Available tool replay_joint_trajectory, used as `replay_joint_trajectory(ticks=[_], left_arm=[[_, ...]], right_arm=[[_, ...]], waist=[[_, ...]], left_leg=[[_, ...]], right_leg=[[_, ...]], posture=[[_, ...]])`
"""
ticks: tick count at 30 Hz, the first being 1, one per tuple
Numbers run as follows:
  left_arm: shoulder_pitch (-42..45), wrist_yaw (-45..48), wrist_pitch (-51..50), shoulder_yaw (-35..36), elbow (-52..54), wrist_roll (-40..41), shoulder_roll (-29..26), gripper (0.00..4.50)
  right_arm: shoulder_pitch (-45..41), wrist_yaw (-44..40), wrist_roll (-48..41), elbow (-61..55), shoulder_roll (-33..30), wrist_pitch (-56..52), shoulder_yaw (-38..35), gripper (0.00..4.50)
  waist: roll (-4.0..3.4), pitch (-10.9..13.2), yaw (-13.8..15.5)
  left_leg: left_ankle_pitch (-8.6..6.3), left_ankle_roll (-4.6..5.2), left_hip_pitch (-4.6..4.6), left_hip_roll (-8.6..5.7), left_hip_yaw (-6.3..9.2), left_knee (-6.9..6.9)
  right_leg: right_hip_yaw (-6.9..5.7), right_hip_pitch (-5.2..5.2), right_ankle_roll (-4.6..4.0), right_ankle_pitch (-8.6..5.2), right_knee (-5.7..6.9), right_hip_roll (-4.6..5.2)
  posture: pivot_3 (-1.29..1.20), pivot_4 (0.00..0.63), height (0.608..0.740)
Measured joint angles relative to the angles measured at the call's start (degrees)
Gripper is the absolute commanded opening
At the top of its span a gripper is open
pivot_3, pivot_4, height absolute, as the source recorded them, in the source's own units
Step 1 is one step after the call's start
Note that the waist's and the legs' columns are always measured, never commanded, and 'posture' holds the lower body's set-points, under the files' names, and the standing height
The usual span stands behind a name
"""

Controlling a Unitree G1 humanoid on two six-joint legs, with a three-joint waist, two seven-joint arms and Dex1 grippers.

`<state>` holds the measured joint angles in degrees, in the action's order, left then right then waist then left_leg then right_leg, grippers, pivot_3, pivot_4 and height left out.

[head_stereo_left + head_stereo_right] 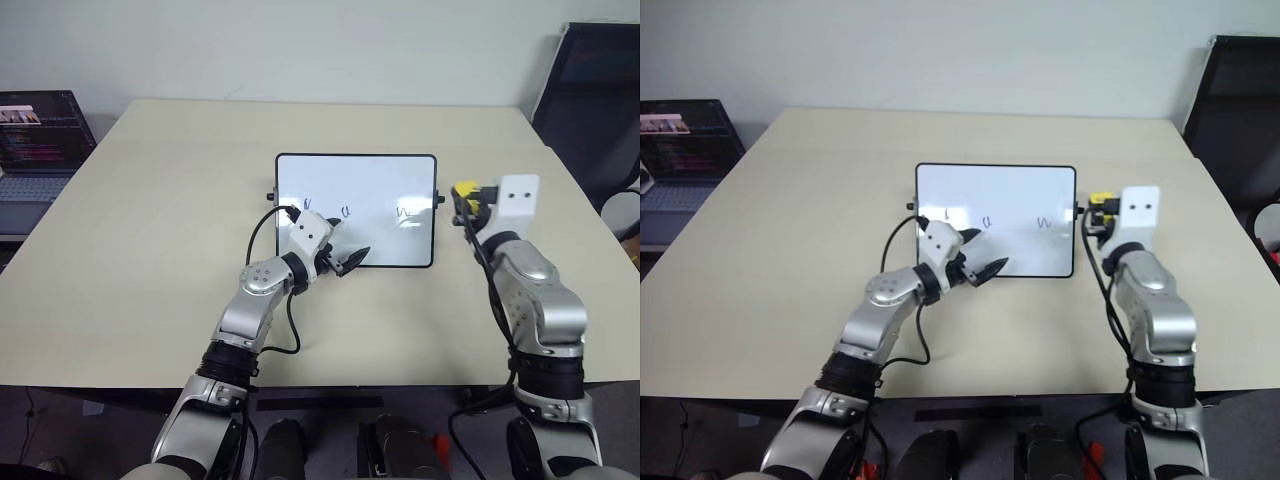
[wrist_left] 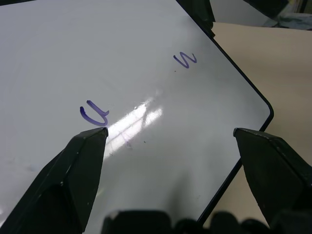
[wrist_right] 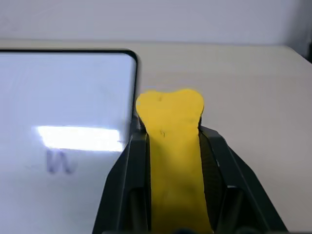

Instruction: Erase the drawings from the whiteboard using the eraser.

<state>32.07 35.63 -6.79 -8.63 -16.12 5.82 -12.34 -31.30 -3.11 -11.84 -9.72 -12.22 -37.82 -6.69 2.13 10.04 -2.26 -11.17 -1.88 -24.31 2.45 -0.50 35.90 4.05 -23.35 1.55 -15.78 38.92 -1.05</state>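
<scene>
The whiteboard (image 1: 380, 180) lies flat in the middle of the beige table (image 1: 140, 260). The drawings run in a row across it: a short stroke (image 1: 307, 204), a u-shaped mark (image 1: 345, 211) and a w-shaped mark (image 1: 405, 213). My left gripper (image 1: 345, 257) hovers open over the board's near-left part, its fingers (image 2: 83, 165) spread wide just short of the u-shaped mark (image 2: 93, 113). My right gripper (image 1: 466, 206) is raised beside the board's right edge, shut on the yellow eraser (image 3: 170, 131), which sticks out past the fingertips.
An open laptop (image 1: 35, 140) with a lit screen stands off the table's far-left corner. A black chair (image 1: 595, 100) is at the back right. Bare tabletop surrounds the board on all sides.
</scene>
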Motion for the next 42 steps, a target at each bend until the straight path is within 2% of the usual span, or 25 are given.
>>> replay_joint_trajectory(ticks=[8, 16, 25, 34, 42], left_arm=[[2.31, 0.04, 1.25, 0.1, -1.94, -0.44, 0.05, 4.5], [2.27, -0.09, 1.22, 0.11, -1.94, -0.45, 0.23, 4.5], [2.26, -0.1, 0.92, 0.11, -1.31, -0.43, 0.26, 4.5], [2.21, -0.04, 0.84, 0.11, -1.01, -0.41, 0.27, 4.5], [1.96, -0.07, 0.81, 0.11, -0.2, -0.38, 0.26, 4.5]], right_arm=[[-7.57, -0.5, 0.59, 8.93, 5.66, 2.92, 3.67, 0.96], [-8.39, -0.52, 3.51, 14.21, 5.28, 0.31, 6.23, 0.96], [-7.4, -0.52, 4.45, 11.65, 4.33, -3.7, 6.8, 0.96], [1.42, -0.98, 4.85, 2.16, 2.71, -8.51, 7.03, 0.96], [4.95, -2.11, 4.93, -1.93, 0.95, -11.35, 7.48, 0.96]], waist=[[0.0, 0.0, 0.27], [-0.01, 0.0, 0.32], [0.0, 0.0, 0.31], [0.01, -0.03, 0.34], [0.02, -0.03, 0.34]], left_leg=[[0.0, 0.0, -0.07, 0.05, 0.04, -0.02], [0.0, 0.0, -0.1, 0.07, 0.05, -0.01], [0.0, 0.0, -0.1, 0.06, 0.08, 0.07], [0.0, 0.0, -0.01, 0.06, 0.08, 0.11], [0.0, 0.0, 0.01, 0.05, 0.07, 0.11]], right_leg=[[-0.04, -0.02, -0.01, 0.0, -0.03, 0.06], [-0.05, -0.07, -0.19, 0.11, -0.01, 0.07], [-0.07, -0.04, -0.12, 0.09, 0.04, 0.07], [-0.06, 0.05, 0.03, 0.03, 0.03, 0.07], [-0.05, 0.07, 0.05, 0.04, 0.02, 0.06]], posture=[[0.0, 0.15, 0.74], [0.0, 0.15, 0.74], [0.0, 0.15, 0.74], [0.0, 0.15, 0.74], [0.0, 0.15, 0.74]])
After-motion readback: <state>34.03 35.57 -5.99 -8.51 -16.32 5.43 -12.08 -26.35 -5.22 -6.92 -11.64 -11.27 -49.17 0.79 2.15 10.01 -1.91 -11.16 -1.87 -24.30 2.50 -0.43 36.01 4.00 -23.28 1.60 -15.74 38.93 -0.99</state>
